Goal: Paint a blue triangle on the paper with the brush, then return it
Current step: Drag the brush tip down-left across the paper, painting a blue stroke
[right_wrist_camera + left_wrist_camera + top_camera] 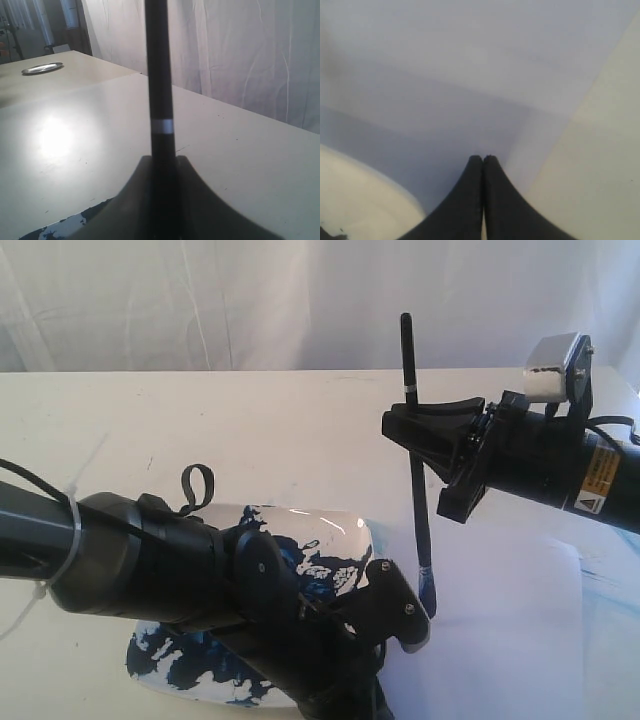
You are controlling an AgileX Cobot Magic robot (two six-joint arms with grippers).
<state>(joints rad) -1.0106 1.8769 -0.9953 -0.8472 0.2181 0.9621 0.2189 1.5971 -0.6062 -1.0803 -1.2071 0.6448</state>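
My right gripper (415,422) clamps the brush (421,510) upright, bristles down over the paper (500,640); my left gripper (483,160) hovers clenched above that paper.

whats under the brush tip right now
The paper lies under the brush tip, plain white there; no triangle shows. The left gripper covers the paper just beside the tip, so any paint there is hidden.
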